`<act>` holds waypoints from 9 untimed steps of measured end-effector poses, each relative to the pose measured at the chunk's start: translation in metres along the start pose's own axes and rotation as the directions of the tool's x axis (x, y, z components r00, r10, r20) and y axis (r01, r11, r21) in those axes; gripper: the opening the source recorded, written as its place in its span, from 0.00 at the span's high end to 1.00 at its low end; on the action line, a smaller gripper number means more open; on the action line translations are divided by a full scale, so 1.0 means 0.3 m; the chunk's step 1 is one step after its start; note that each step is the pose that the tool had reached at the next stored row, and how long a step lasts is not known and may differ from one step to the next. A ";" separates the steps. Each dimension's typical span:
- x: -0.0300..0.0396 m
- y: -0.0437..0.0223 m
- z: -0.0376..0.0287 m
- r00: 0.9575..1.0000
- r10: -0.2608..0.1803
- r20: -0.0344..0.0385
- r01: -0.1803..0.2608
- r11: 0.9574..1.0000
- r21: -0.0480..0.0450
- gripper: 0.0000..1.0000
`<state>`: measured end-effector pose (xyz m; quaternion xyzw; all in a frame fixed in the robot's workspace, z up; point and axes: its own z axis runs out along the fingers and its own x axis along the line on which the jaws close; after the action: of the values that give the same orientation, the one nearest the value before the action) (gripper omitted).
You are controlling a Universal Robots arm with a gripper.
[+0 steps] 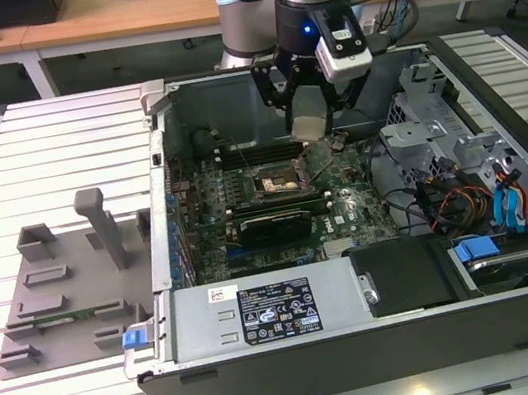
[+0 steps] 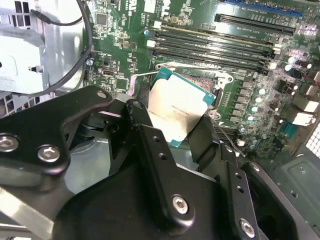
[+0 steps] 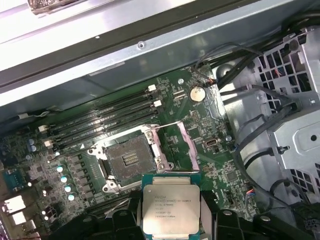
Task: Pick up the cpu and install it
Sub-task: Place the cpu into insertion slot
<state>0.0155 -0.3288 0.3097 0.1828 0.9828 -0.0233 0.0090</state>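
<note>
Much of the socket (image 2: 200, 80) behind the cpu (image 2: 177, 107); cpu's lower corner behind the hand (image 2: 172, 127).

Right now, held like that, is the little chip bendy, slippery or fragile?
Likely stiff: the cpu sits flat in the gripper, unbent. Its smooth metal top looks slippery, so gripping the edges seems wise. The thin green rim suggests it's fragile if dropped.

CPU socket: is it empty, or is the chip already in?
Empty. The socket shows bare; the gripper holds the cpu apart from it.
</note>
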 end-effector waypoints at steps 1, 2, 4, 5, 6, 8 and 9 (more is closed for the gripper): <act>0.000 0.000 0.000 1.000 0.012 0.000 -0.012 1.000 0.001 0.45; 0.000 0.000 0.001 1.000 0.024 -0.001 -0.024 1.000 0.001 0.45; 0.000 0.000 0.001 0.999 0.048 -0.002 -0.048 0.999 0.002 0.45; 0.000 0.000 0.001 0.998 0.062 -0.002 -0.062 0.998 0.003 0.45; 0.000 0.000 0.002 0.997 0.076 -0.002 -0.076 0.997 0.004 0.45; 0.000 0.000 0.002 0.995 0.100 -0.003 -0.100 0.995 0.006 0.45; 0.000 0.000 0.002 0.994 0.106 -0.003 -0.106 0.994 0.006 0.45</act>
<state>0.0155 -0.3288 0.3090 0.2349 0.9717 -0.0254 0.0081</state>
